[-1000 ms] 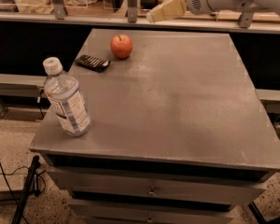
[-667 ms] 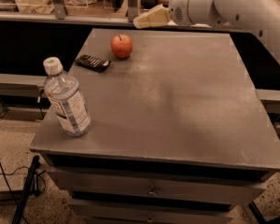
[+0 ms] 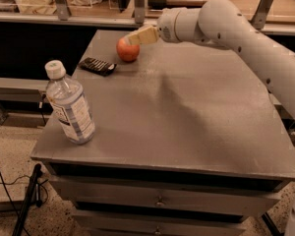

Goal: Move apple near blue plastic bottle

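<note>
A grey table (image 3: pixel 196 127) fills most of the view, with drawers (image 3: pixel 157 199) in its near face. The apple (image 3: pixel 126 52), red-orange and round, sits at the far left of the tabletop. A white robot arm (image 3: pixel 236 31) reaches in from the right, along the table's far edge. Its cream-coloured gripper (image 3: pixel 136 36) points left and hangs at the apple's upper right side, its tip meeting the top of the fruit in this view; whether they touch is unclear. Whether the gripper is open or closed cannot be told.

Just left of the apple, and a little nearer, a flat black snack bar lies on the table. The bottle (image 3: pixel 70 107), clear with a white cap and a blue-and-white label, stands upright at the near left corner, well apart from the apple. The arm casts a soft shadow across the middle of the table.
</note>
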